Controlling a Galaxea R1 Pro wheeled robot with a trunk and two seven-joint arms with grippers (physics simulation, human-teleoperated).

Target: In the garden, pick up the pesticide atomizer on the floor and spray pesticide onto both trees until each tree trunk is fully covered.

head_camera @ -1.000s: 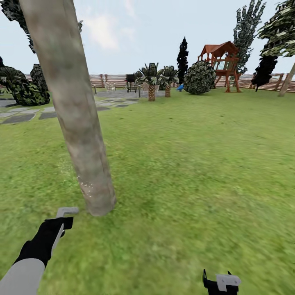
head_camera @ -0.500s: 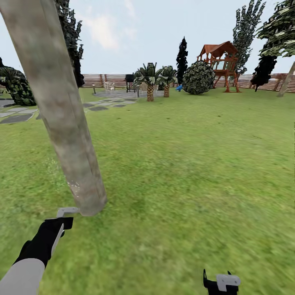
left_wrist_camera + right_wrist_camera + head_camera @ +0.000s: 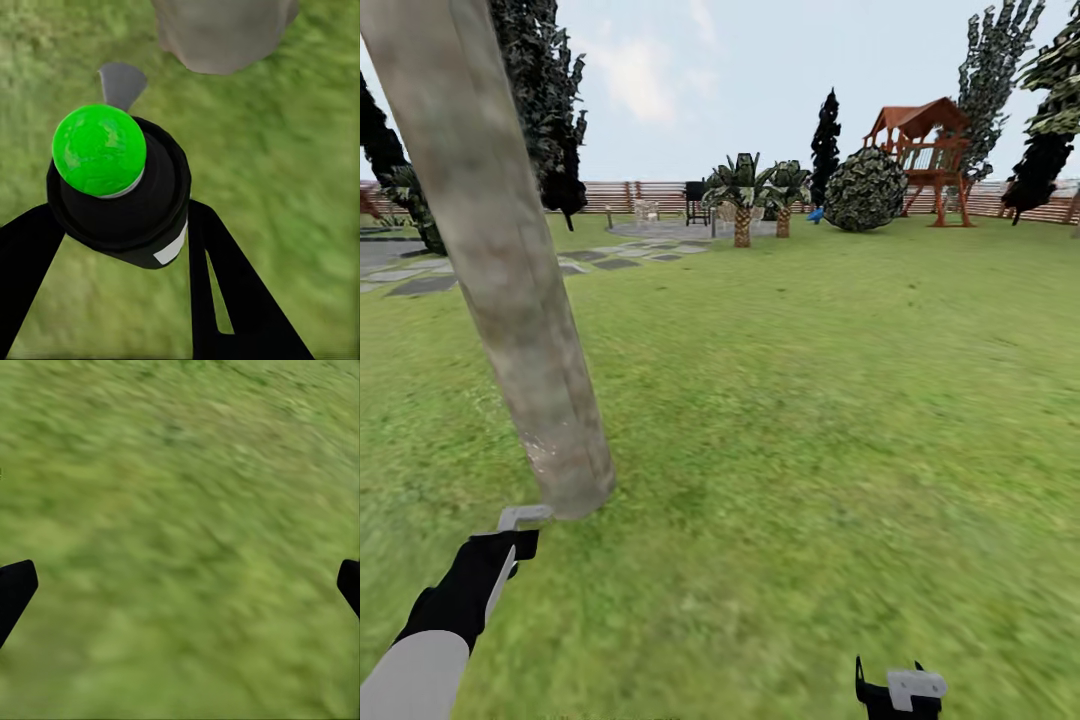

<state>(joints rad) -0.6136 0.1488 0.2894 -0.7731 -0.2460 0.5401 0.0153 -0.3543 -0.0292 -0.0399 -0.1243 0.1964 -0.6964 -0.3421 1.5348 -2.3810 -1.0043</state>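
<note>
**Atomizer in the left end effector, close to the first trunk**

The left end effector (image 3: 510,540) sits at about 7 o'clock in the head view, its tip just beside the base of the near tree trunk (image 3: 510,280). In the left wrist view its two black fingers (image 3: 225,285) are closed around the pesticide atomizer (image 3: 120,202), a black bottle with a bright green cap facing the camera and a small white label. The right end effector (image 3: 900,690) hangs low at 5 o'clock; its wrist view shows the fingertips (image 3: 15,589) spread wide apart over bare grass, holding nothing.

Pickup looks done; the step in hand is spraying the first trunk. A patch of pale specks shows low on the trunk, while the bark above looks plain, so most of the column likely remains to cover. The next move probably calls for aiming the nozzle at the bark and working upward and around.

The lawn (image 3: 810,420) lies open from 12 to 4 o'clock, giving room to circle. Stepping stones (image 3: 420,285) sit at 10 o'clock, and the wooden fence (image 3: 630,195) is well apart at the far edge.
</note>
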